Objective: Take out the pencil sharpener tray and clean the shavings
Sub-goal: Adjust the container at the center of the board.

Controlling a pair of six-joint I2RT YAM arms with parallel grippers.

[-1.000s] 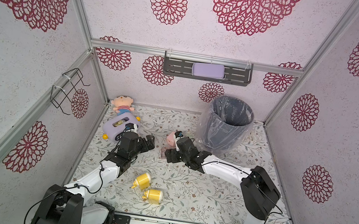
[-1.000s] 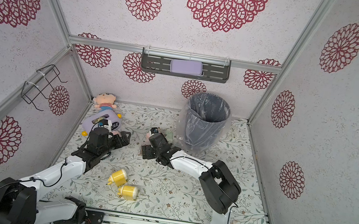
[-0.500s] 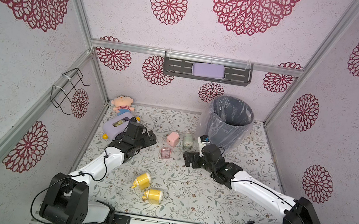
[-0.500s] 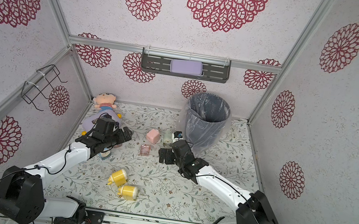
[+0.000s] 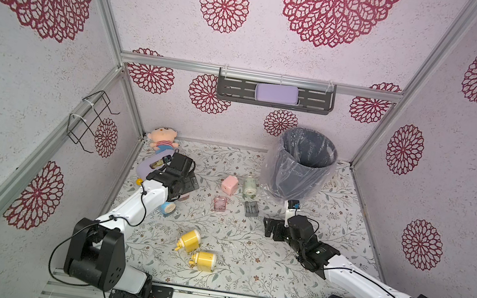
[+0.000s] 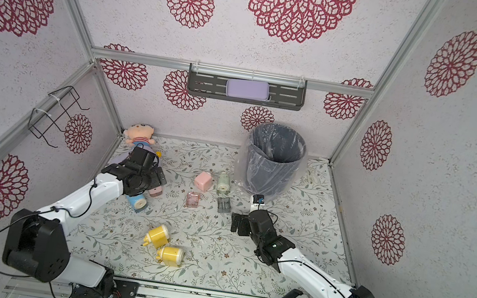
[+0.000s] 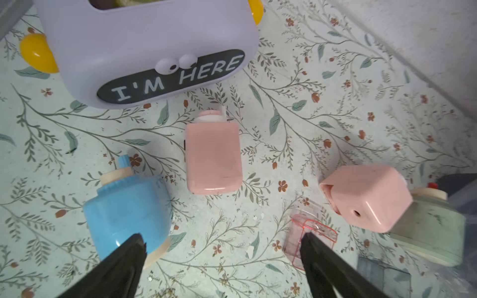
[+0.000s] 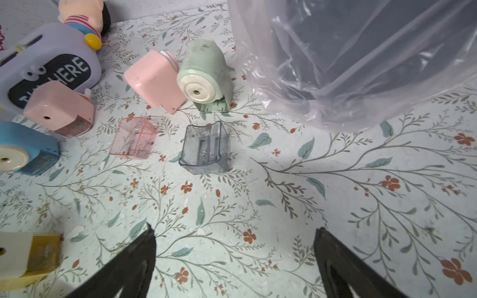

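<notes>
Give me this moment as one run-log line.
left hand: open, empty | right hand: open, empty | pink tray: out, unheld | grey tray: out, unheld | bin: lined

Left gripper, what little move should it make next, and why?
Probably lower the left gripper onto the pink sharpener in front of the purple box. The gripper is open and empty, and that sharpener has its tray in place, while the pink tray and grey tray already lie out on the mat.
</notes>
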